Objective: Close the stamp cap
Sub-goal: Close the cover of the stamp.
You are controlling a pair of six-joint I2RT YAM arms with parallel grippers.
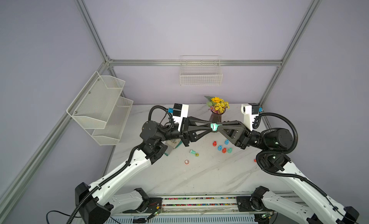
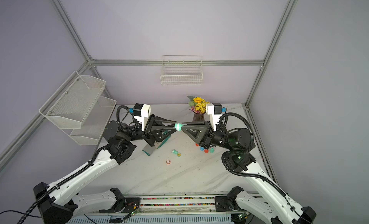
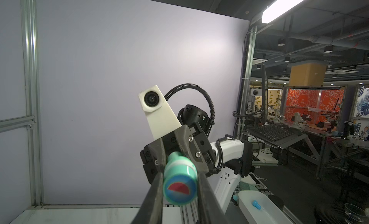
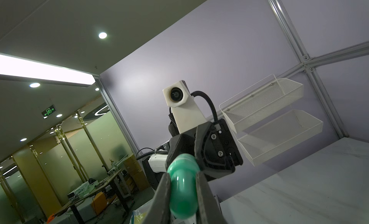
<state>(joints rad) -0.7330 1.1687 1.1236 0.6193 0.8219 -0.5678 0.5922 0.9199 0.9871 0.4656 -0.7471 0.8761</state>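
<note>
A teal stamp [image 1: 214,127] [image 2: 178,126] hangs in mid-air above the back of the marble table [image 1: 199,177], gripped from both ends. My left gripper [image 1: 211,127] [image 3: 179,181] is shut on the cap end [image 3: 180,185], a teal cylinder with a white band and a blue-and-red sticker on its flat face. My right gripper [image 1: 217,126] [image 4: 183,185] is shut on the rounded green handle [image 4: 183,191] of the stamp. The two pieces sit end to end in one line, with a white band showing between them. Whether the cap is fully seated cannot be told.
Several small red, blue and teal stamps [image 1: 221,147] stand below the right gripper. A teal stamp [image 1: 192,151], a green cap [image 1: 196,154] and a red cap [image 1: 186,162] lie mid-table. A flower vase [image 1: 216,111] stands just behind the grippers. Mesh shelves [image 1: 101,109] hang at left.
</note>
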